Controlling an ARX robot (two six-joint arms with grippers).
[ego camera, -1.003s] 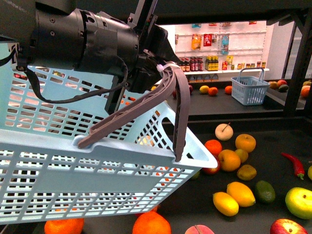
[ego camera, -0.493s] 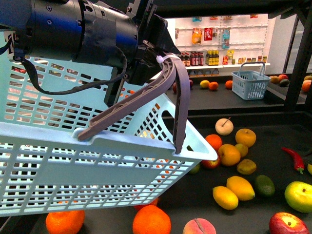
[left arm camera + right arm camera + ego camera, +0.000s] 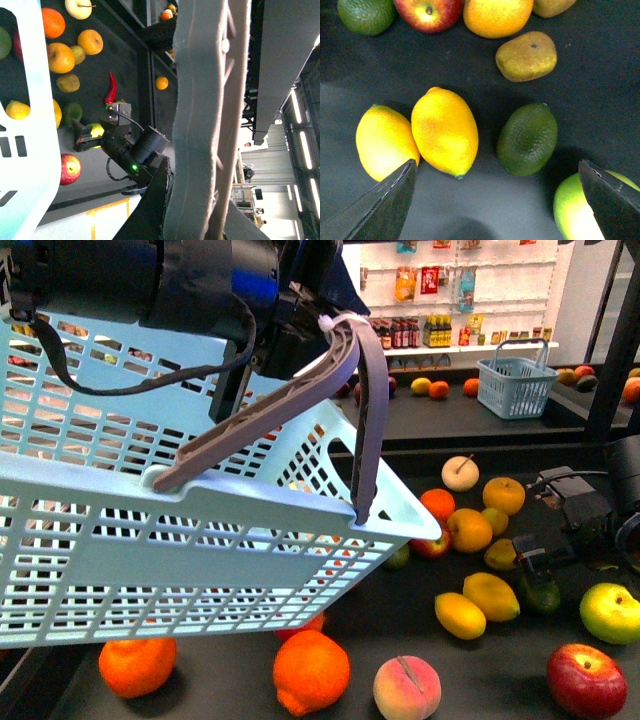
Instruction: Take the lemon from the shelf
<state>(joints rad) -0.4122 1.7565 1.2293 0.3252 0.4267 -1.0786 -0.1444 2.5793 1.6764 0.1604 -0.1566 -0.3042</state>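
The left claw [image 3: 335, 328] is closed on the grey handle [image 3: 362, 420] of a light-blue basket [image 3: 200, 540], which hangs tilted and fills the left half of the front view. In the left wrist view the handle runs close past the camera and the fingers themselves are hidden.

The right claw [image 3: 496, 161] is open, its 2 dark fingertips [image 3: 387, 202] spread wide above the black deck of the shelf [image 3: 520, 660]. It touches nothing.

2 lemons lie on that deck, touching side by side. The larger lemon [image 3: 444, 131] sits between the fingertips and nearer the one on the second lemon's side. The second lemon [image 3: 385, 142] lies right at that fingertip. In the front view both rest right of the basket's lower corner, just left of the right arm [image 3: 590, 525].

A dark green avocado [image 3: 527, 138] lies just beside the larger lemon on its far side, apart from it. A green apple [image 3: 610, 612] sits near the shelf's right edge, with a red apple [image 3: 586, 680] in front of it. A brownish fruit [image 3: 526, 56] and an orange [image 3: 497, 15] lie farther back on the deck. At the front, a peach [image 3: 407, 687] rests on the deck, and 2 oranges [image 3: 311, 670] lie partly under the basket.
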